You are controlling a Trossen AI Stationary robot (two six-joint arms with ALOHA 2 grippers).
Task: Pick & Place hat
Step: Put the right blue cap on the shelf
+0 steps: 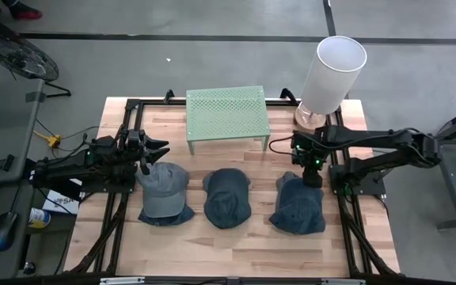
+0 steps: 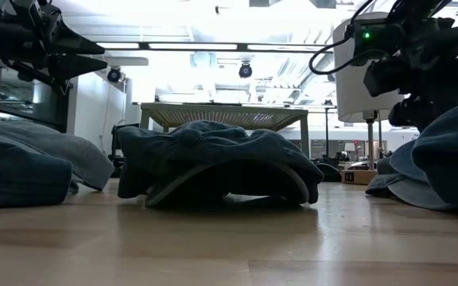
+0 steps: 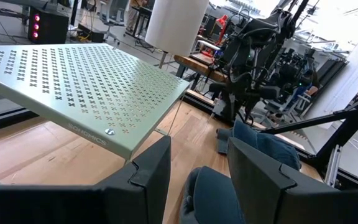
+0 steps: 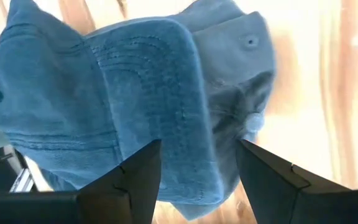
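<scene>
- High view, my notes: wooden table (image 1: 236, 253) fills the middle of the frame, with dark rails running down its left and right sides.
- Green perforated rack (image 1: 227, 113) stands at upper centre of the table. White cylinder (image 1: 332, 73) stands at the upper right corner, just right of the rack.
- I see denim hats at three spots in a row across the lower middle: left pile (image 1: 163, 192), middle hat (image 1: 227, 196), right pile (image 1: 298, 204). All three spots are on the wood, apart from one another, none on the rack.
- Left gripper (image 1: 156, 151) sits at centre left, above the top edge of the left pile. Left wrist view shows its fingers (image 3: 148, 180) apart with nothing between them; the rack and the far arm lie ahead.
- Right gripper (image 1: 310, 176) sits at centre right, directly over the top edge of the right pile. Right wrist view shows its fingers (image 4: 135, 180) spread, the hats beneath them and not clamped.
- Low view: the middle hat lies crumpled at centre, with the rack behind it.
</scene>
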